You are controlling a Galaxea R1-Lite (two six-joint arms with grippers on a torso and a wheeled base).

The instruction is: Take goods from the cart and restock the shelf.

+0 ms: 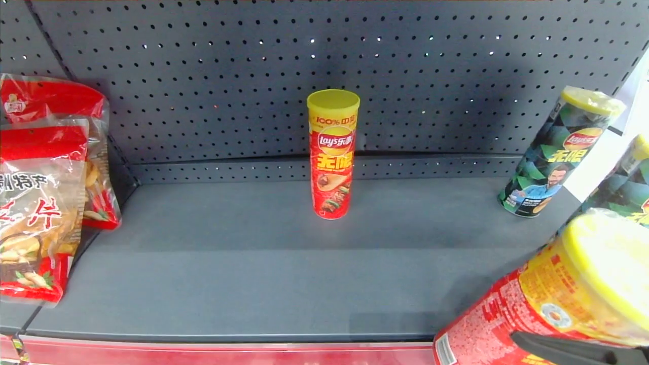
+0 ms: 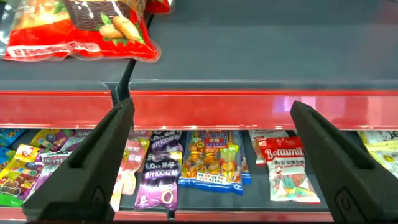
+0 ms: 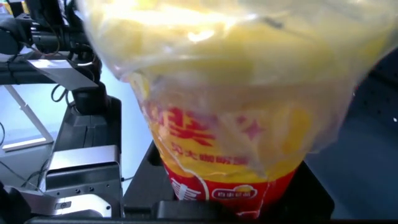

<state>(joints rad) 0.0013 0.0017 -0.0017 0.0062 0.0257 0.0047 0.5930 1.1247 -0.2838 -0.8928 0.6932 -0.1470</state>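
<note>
A red chip can (image 1: 332, 157) with a yellow lid stands upright in the middle of the grey shelf (image 1: 228, 263), near the pegboard back. My right gripper (image 1: 568, 349) is at the shelf's front right corner, shut on a second red and yellow chip can (image 1: 552, 304) that is tilted, lid up and to the right. That held can (image 3: 230, 124) looms close in the right wrist view, its yellow lid under clear wrap. My left gripper (image 2: 211, 168) stands open with nothing between its fingers (image 2: 93, 168), low in front of the shelf's red front strip (image 2: 249, 109).
Red snack bags (image 1: 40, 187) stand at the shelf's left end. Two green chip cans (image 1: 557, 152) (image 1: 626, 182) stand at the right end. The lower shelf holds several candy packs (image 2: 211, 165). Bare shelf floor lies on both sides of the middle can.
</note>
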